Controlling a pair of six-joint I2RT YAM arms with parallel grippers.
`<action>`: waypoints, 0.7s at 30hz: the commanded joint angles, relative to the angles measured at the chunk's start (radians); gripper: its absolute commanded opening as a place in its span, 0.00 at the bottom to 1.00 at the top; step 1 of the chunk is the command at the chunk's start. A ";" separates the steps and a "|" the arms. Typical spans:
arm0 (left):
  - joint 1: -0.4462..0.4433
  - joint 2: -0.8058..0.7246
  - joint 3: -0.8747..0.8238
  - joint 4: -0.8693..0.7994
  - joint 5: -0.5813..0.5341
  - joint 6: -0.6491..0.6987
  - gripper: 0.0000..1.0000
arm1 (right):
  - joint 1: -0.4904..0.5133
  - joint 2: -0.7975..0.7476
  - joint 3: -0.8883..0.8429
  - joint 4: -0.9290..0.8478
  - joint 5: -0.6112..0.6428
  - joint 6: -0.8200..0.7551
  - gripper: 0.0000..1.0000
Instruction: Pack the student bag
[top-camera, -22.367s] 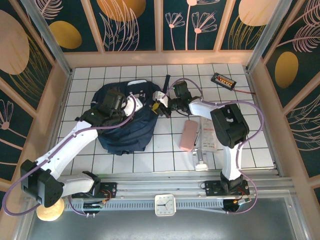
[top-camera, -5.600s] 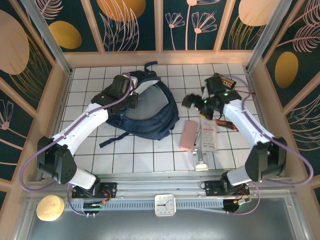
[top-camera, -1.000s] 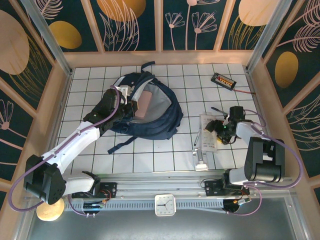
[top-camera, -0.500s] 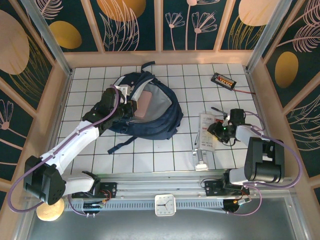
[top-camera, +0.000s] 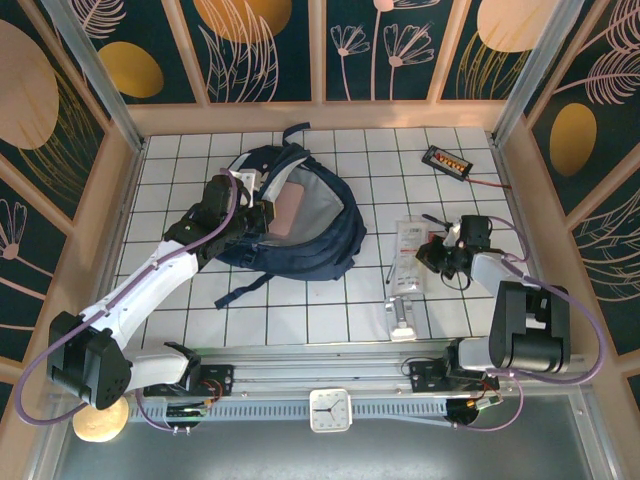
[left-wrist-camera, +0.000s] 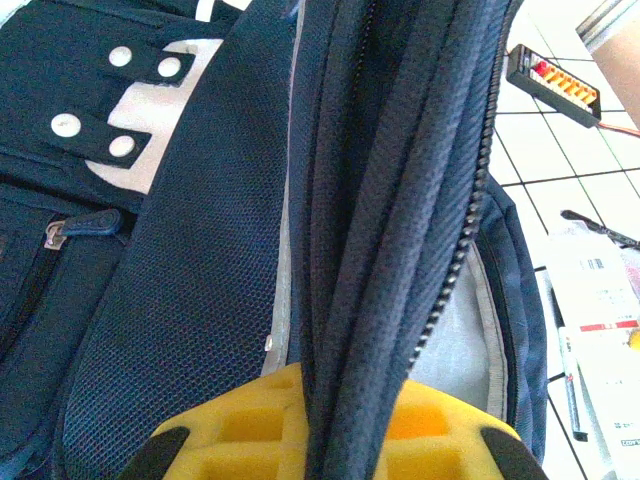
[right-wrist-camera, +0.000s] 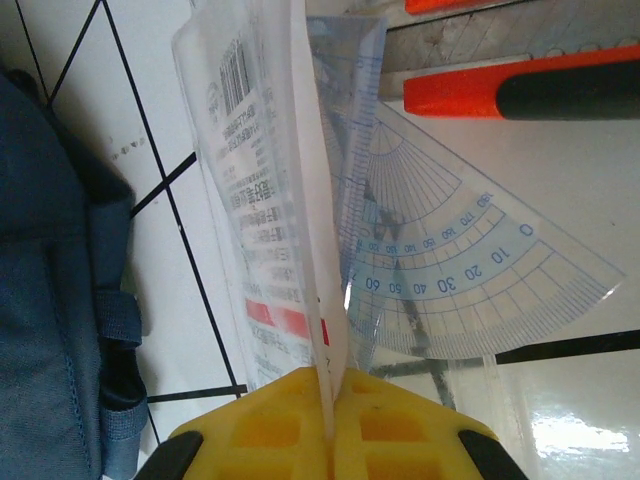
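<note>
Right gripper (right-wrist-camera: 330, 395) is pinched tight on the edge of a clear plastic packet (right-wrist-camera: 265, 240) with printed labels. A transparent protractor (right-wrist-camera: 450, 270) shows just behind the film, and the packet sits to the right of the student bag (top-camera: 315, 235), apart from it. Left gripper (left-wrist-camera: 335, 400) is clamped on the navy zipper rim at the bag's left side; the bag lies on the white tiled table (top-camera: 330, 320), its mouth gaping over grey lining, a pink case (top-camera: 290, 210) inside.
</note>
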 joint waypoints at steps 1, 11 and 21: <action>-0.003 -0.008 0.037 0.034 0.038 0.007 0.00 | 0.008 -0.025 0.015 -0.018 0.014 -0.004 0.00; -0.003 -0.023 0.029 0.036 0.037 0.007 0.00 | 0.057 -0.151 0.171 -0.159 0.016 0.023 0.00; -0.004 -0.044 0.002 0.085 0.061 -0.006 0.00 | 0.212 -0.143 0.386 -0.202 -0.041 0.172 0.00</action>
